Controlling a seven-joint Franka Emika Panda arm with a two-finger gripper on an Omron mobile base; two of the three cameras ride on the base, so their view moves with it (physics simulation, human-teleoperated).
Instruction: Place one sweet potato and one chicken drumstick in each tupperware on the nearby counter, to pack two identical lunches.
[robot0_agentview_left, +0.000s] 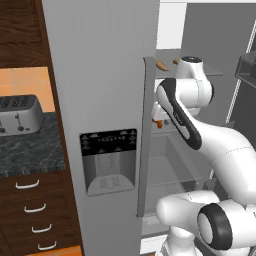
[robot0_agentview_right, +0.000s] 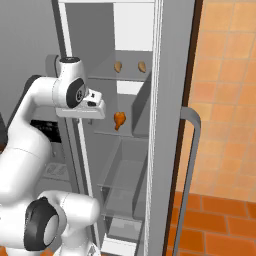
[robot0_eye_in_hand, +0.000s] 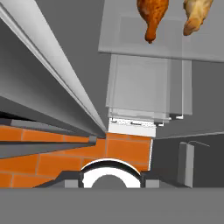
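**REFRIGERATOR PICK: DRUMSTICK POSITION RELATIVE TO HAND**

**Task item.** One chicken drumstick lies on the middle glass shelf of the open refrigerator. In the hand view it sits at the top edge, with a paler tan item just beside it on the same shelf. The kind of that item cannot be determined. Two tan oblong items rest apart on the upper shelf and are probably the sweet potatoes.

**Hand.** The hand is inside the refrigerator opening, above the middle shelf. Its jaws are wide open, and nothing can be seen held between them.

**Governing relation.** In the right base view the drumstick lies to the right of the hand and slightly lower, near it but apart from it. In the hand view the drumstick's long axis runs from top to bottom, with the thick meat end farthest away and the thin bone end pointing back toward the hand. The item is off the hand's line of sight. The judgement is that the hand must shift toward the drumstick, keep its jaws open and then close across the short axis.

**Surroundings.** The surface is to the left of the refrigerator, above wooden drawers, and carries a silver toaster.
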